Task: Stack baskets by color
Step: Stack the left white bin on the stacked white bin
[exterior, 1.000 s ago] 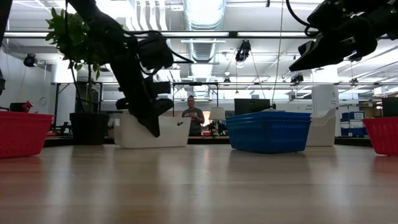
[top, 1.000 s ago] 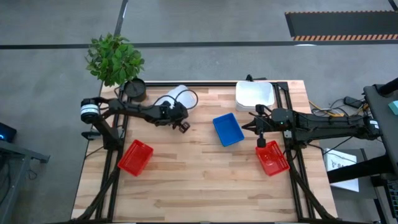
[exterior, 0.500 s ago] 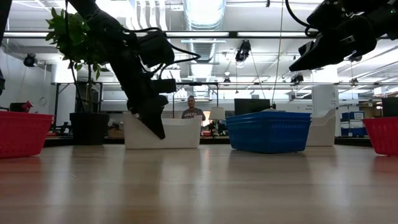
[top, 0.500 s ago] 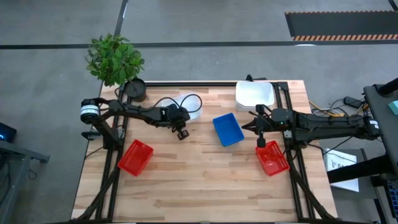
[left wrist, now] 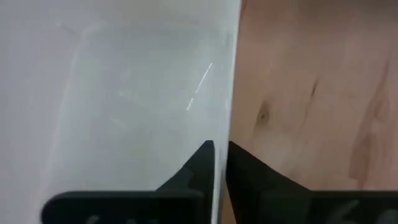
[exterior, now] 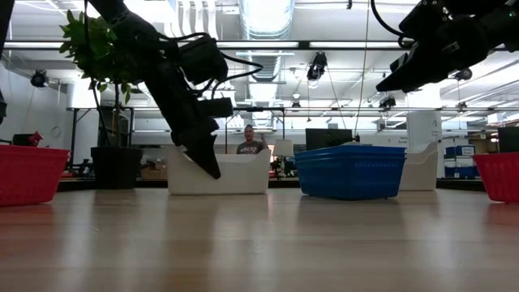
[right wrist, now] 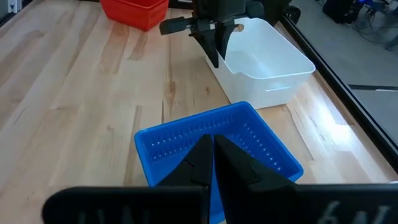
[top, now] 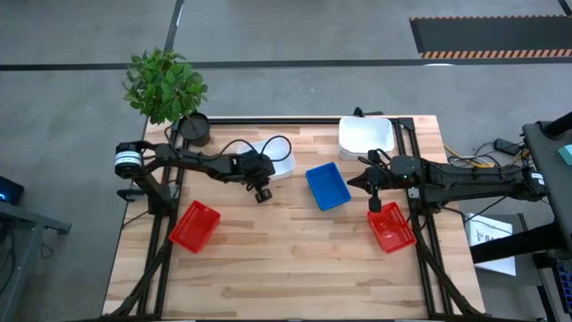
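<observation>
Left end effector (top: 261, 191): its fingers pinch the rim of a white basket (top: 273, 158); the left wrist view shows the thin white wall running between the two dark fingers (left wrist: 194, 174), still clenched on it.
What changed: over the last second the white basket has slid across the counter (top: 268, 259) toward 3 o'clock, from beside the plant pot (top: 192, 128) to a spot nearer the blue basket (top: 327, 186). In the low view it stays flat on the wood, dragged rather than lifted.
White stack (top: 365, 137): sits at the counter's 1 o'clock corner, well apart from the dragged basket.
Meaning for the task: the lone white basket looks headed for that stack; it probably has to be lifted over the stack's rim, as a drag alone will not nest it.
Right end effector (top: 374, 199): clenched, holding nothing, hovering above the counter between the blue basket and the right-hand red basket (top: 391, 226).
Red baskets: the other one (top: 194, 225) lies at 8 o'clock, far from its mate at 4 o'clock; not yet stacked.
Blue basket: near the centre, untouched.
</observation>
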Controlling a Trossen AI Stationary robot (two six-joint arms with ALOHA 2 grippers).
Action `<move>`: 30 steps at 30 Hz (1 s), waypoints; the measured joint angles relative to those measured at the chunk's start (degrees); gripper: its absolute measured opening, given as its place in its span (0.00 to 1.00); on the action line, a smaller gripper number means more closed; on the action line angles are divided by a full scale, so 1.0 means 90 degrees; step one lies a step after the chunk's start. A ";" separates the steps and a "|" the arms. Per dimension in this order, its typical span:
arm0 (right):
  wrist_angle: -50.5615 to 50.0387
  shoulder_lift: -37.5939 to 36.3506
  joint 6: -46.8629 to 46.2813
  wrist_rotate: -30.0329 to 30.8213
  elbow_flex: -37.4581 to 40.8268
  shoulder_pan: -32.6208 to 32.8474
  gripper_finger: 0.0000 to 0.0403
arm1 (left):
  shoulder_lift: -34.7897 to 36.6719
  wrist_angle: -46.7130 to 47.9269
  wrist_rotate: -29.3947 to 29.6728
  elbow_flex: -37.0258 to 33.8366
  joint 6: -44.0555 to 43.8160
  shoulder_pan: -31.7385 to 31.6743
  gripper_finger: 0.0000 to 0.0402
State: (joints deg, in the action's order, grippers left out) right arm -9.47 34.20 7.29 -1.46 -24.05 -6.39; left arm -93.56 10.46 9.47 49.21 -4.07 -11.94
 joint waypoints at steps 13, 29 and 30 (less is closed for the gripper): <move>0.0312 0.0054 -0.0141 0.0445 -0.0020 0.0005 0.02 | 0.0455 -0.0013 0.0009 -0.0002 0.0282 0.0049 0.43; 0.0348 0.2450 0.0154 0.0552 -0.1456 0.0017 0.02 | 0.2477 -0.2138 0.0165 -0.0303 0.2317 0.0815 0.45; 0.0314 0.2648 0.0169 0.0554 -0.1596 0.0017 0.02 | 0.2578 -0.2465 0.0165 -0.0412 0.2469 0.0835 0.45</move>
State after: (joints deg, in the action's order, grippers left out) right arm -6.65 58.03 8.81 3.53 -38.42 -6.24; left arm -70.35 -11.73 10.96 45.50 18.15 -4.43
